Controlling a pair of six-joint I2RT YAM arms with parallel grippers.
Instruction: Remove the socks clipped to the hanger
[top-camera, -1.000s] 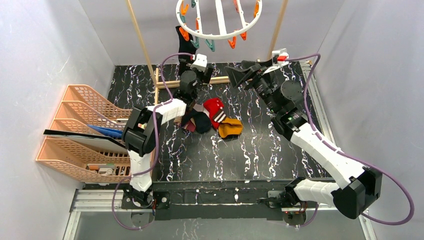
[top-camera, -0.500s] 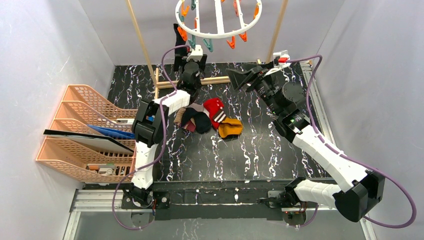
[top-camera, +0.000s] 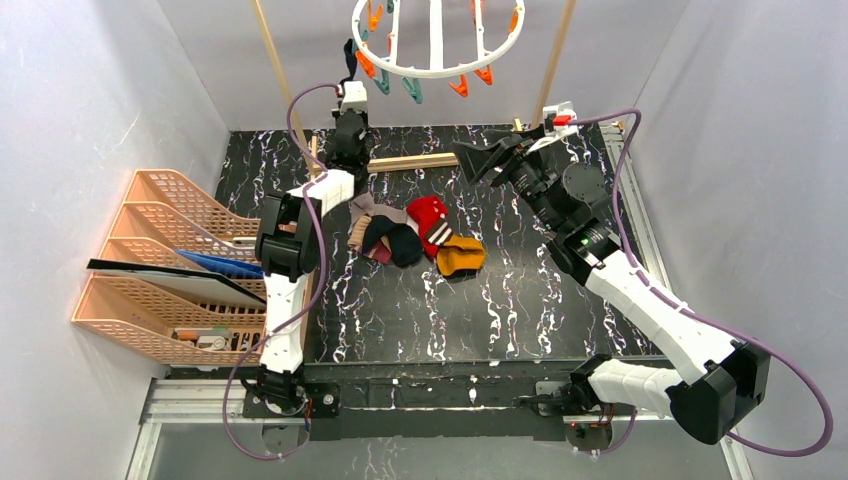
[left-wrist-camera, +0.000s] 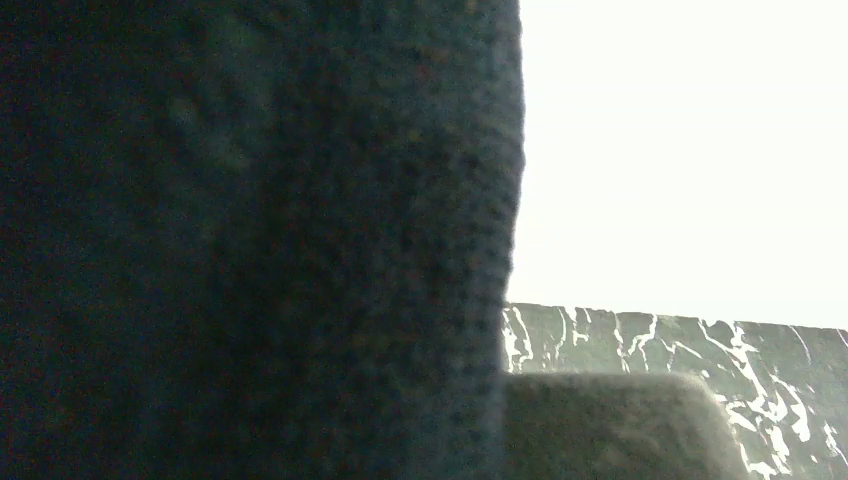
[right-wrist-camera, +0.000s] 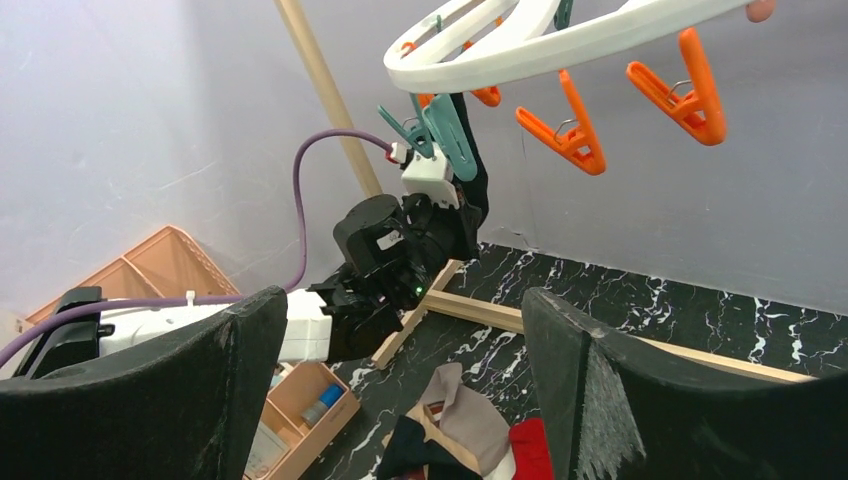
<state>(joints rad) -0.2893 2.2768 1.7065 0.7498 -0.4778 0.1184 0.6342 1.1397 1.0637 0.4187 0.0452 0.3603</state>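
The white ring hanger (top-camera: 430, 72) hangs at the back with orange and teal clothespins. One black sock (top-camera: 349, 58) still dangles from a teal clip at its left side. My left gripper (top-camera: 350, 96) is raised to it and shut on the black sock (right-wrist-camera: 472, 175), whose dark knit (left-wrist-camera: 250, 240) fills most of the left wrist view beside one grey finger pad (left-wrist-camera: 610, 430). My right gripper (top-camera: 478, 158) hovers open to the right, below the hanger (right-wrist-camera: 520, 45), holding nothing. Several loose socks (top-camera: 415, 235) lie piled on the table.
Peach stacked trays (top-camera: 160, 260) stand at the left edge. The wooden rack frame's base bar (top-camera: 420, 162) and its slanted posts (top-camera: 285, 85) sit at the back, under the ring. Empty orange clothespins (right-wrist-camera: 565, 130) dangle near my right gripper (right-wrist-camera: 400, 300).
My left arm has stretched back and left to the hanging black sock, and its gripper has gone from open to shut on it. The right arm has barely moved.
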